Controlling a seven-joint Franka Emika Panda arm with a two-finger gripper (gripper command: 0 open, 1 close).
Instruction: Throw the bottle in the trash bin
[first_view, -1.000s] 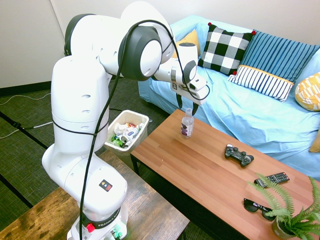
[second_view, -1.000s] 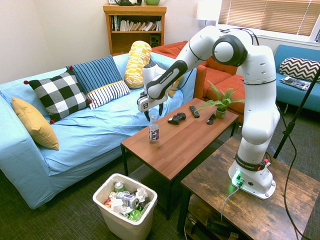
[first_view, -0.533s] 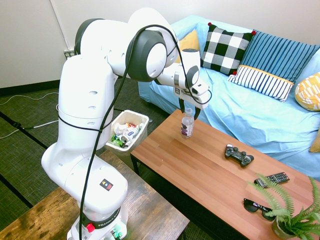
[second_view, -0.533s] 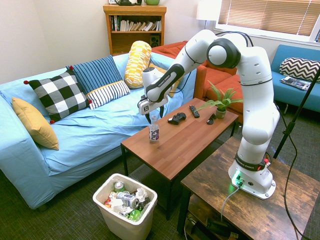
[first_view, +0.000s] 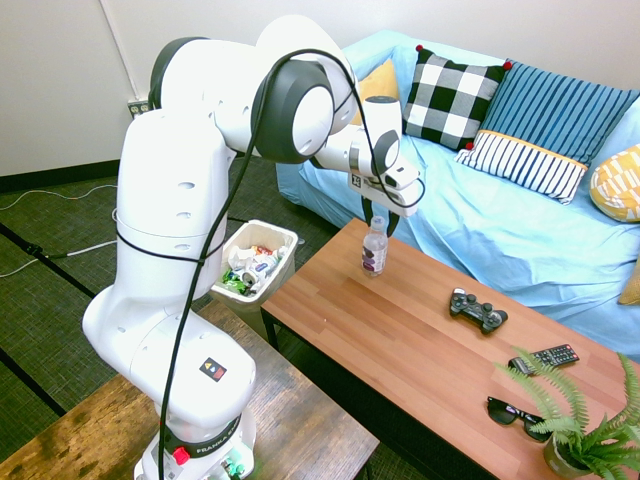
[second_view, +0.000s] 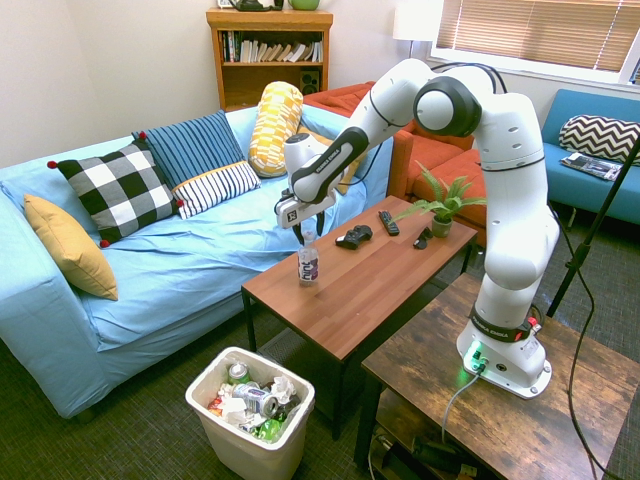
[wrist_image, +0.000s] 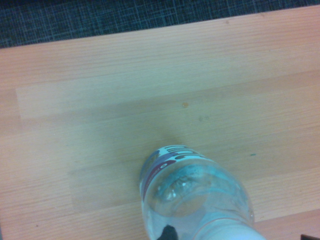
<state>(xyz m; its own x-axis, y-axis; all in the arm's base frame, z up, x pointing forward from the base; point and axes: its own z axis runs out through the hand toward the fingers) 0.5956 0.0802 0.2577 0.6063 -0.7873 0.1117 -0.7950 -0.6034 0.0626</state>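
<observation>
The bottle (first_view: 374, 251) (second_view: 308, 263), clear with a dark purple label, stands upright near the sofa-side end of the wooden coffee table (first_view: 400, 340) (second_view: 372, 272). My gripper (first_view: 376, 217) (second_view: 308, 229) points down right over its top, open, with a finger on either side of the neck. From the wrist view the bottle (wrist_image: 195, 200) is seen close up from above on the table boards. The white trash bin (first_view: 263, 226) (second_view: 243, 455) sits on the floor beside the table's end, filled with cans and wrappers.
Further along the table lie a black game controller (first_view: 477, 309) (second_view: 352, 237), a remote (first_view: 543, 357) (second_view: 386, 222), sunglasses (first_view: 515, 413) and a potted fern (first_view: 590, 430) (second_view: 440, 210). A blue sofa (second_view: 180, 270) with cushions runs behind the table.
Since a second ago the arm has swung over slightly and the gripper has come down around the bottle's neck. The bottle has stayed in place.
</observation>
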